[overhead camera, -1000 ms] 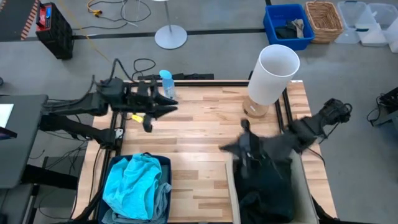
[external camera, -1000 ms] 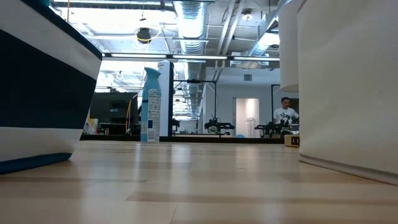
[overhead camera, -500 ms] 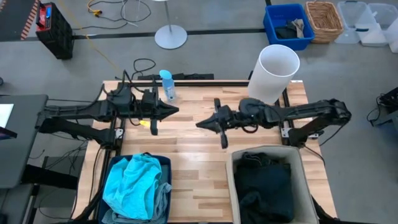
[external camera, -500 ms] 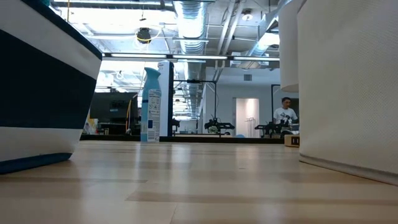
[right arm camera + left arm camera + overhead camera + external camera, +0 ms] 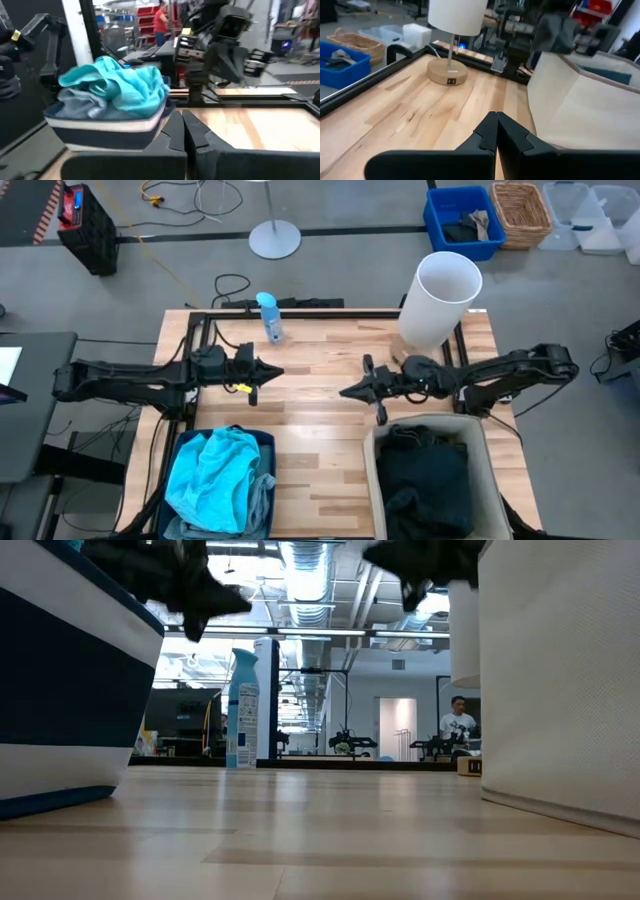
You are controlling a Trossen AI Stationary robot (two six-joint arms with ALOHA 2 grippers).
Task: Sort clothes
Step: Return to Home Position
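Your left gripper (image 5: 272, 371) hung above the left part of the table (image 5: 310, 420) and pointed toward the middle. In the left wrist view its fingers (image 5: 485, 137) were pressed together along their whole length, and they held nothing.

Your right gripper (image 5: 347, 392) hung above the middle of the table, just beside the far left corner of the beige bin (image 5: 372, 470). It pointed toward the left gripper. The two grippers were apart, with bare wood between them. In the right wrist view its fingers (image 5: 196, 132) were also closed against each other and empty. In the low view both grippers showed only as dark shapes high over the tabletop.

The clothes were all inside the two bins at the front edge of the table. The turquoise garment (image 5: 212, 470) lay on top in the blue bin (image 5: 183, 448), heaped above the rim. The pale blue garment (image 5: 260, 498) lay under it and at its right side. The dark clothes (image 5: 425, 480) filled the beige bin. I could not tell the black one from the denim-like one.

The lamp (image 5: 443, 298) stood at the far right corner of the table. The spray bottle (image 5: 268, 317) stood at the far edge, behind the left gripper.
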